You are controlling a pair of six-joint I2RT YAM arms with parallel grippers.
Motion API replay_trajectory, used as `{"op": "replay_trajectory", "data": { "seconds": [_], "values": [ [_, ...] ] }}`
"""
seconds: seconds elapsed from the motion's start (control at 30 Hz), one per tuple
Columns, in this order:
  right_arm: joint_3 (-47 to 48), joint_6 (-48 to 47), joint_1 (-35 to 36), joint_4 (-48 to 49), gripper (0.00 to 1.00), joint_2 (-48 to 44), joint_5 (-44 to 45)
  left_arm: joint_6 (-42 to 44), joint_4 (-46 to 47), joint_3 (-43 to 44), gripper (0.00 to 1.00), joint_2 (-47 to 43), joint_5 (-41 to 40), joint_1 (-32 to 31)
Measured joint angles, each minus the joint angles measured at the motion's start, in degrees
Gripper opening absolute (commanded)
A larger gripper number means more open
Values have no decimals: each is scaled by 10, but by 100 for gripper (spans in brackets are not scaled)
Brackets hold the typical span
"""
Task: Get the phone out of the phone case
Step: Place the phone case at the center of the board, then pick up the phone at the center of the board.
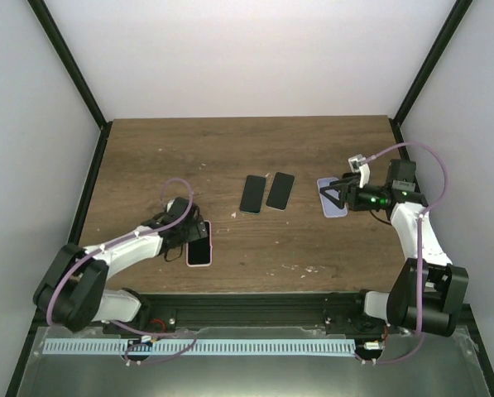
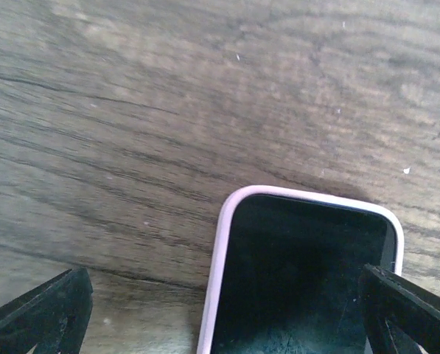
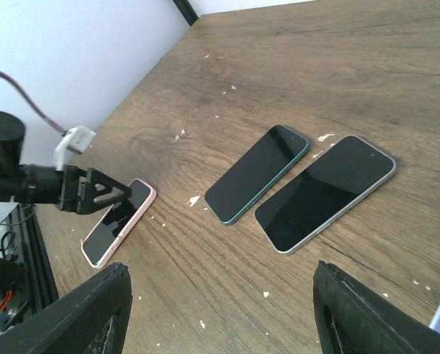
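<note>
The pink phone case [image 1: 199, 243], with the phone [image 2: 301, 280] seated in it screen up, is laid flat close to the near edge of the counter [image 1: 230, 149], left of its middle. The left gripper [image 2: 225, 295] is held low over one short end of the case. It is spread wide and nothing is held in it. One finger [image 2: 46, 313] is placed over bare wood off one long side, and the other is set at the opposite rim.

The step is judged to be best done if the gripper is first centred on that rim. A corner of the soft lip can then be pinched and peeled back, not the whole body squeezed, so that the phone is levered out without the case being dragged.

The right gripper [image 3: 220, 280] is likewise wide apart and empty. It is held near the right edge over a lavender item [image 1: 332, 200], possibly a spare case, though this cannot be settled. It could be brought across to pin the case down.
</note>
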Motion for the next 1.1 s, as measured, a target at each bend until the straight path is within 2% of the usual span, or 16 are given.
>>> {"op": "replay_trajectory", "data": {
  "seconds": [0.17, 0.3, 0.43, 0.53, 0.67, 0.77, 0.87, 0.9, 1.03, 1.1],
  "values": [
    [0, -10, 0, -3, 69, 17, -27, 23, 31, 13, 99, 53, 43, 9],
    [0, -12, 0, -3, 69, 17, -35, 39, 73, 40, 88, 91, 94, 12],
    [0, -13, 0, -3, 69, 14, -39, 57, 123, 47, 83, 112, 161, 3],
    [0, -15, 0, -4, 69, 14, -39, 69, 143, 56, 78, 129, 204, -31],
    [0, -15, 0, -4, 69, 14, -40, 87, 154, 61, 77, 137, 264, -109],
    [0, -17, 0, -4, 70, 14, -41, 103, 142, 64, 80, 127, 282, -164],
    [0, -19, 0, -7, 70, 15, -43, 108, 87, 73, 85, 76, 240, -207],
    [0, -19, 0, -7, 70, 15, -43, 104, 71, 74, 92, 55, 222, -212],
    [0, -21, 0, -10, 70, 16, -43, 35, -1, 80, 97, -36, 160, -217],
    [0, -22, 0, -11, 70, 16, -43, -16, -6, 57, 100, -90, 143, -240]
  ]
}}
